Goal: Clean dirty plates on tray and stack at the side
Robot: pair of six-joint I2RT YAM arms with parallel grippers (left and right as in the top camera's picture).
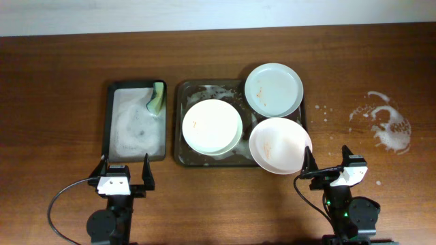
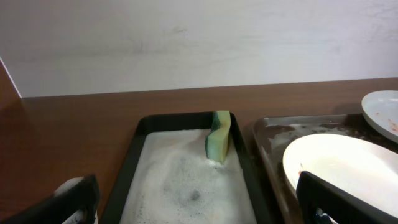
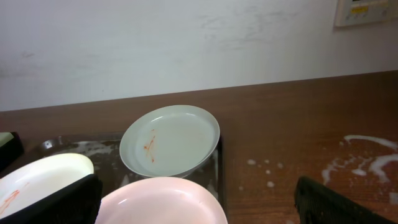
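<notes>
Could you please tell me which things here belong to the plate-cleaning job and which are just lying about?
Job: mint-green plate, cream plate, pink plate, large tray, green sponge, soapy small tray.
Lying about: foam splatter on the table, right of the large tray.

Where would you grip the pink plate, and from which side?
Probably at its near-right rim. The pink plate overhangs the front right corner of the tray, so that stretch of rim juts past the raised edge, likely with room beneath it. Come in low from the front right, where the open right gripper faces it, with one of the jaws above the rim and one below.
</notes>
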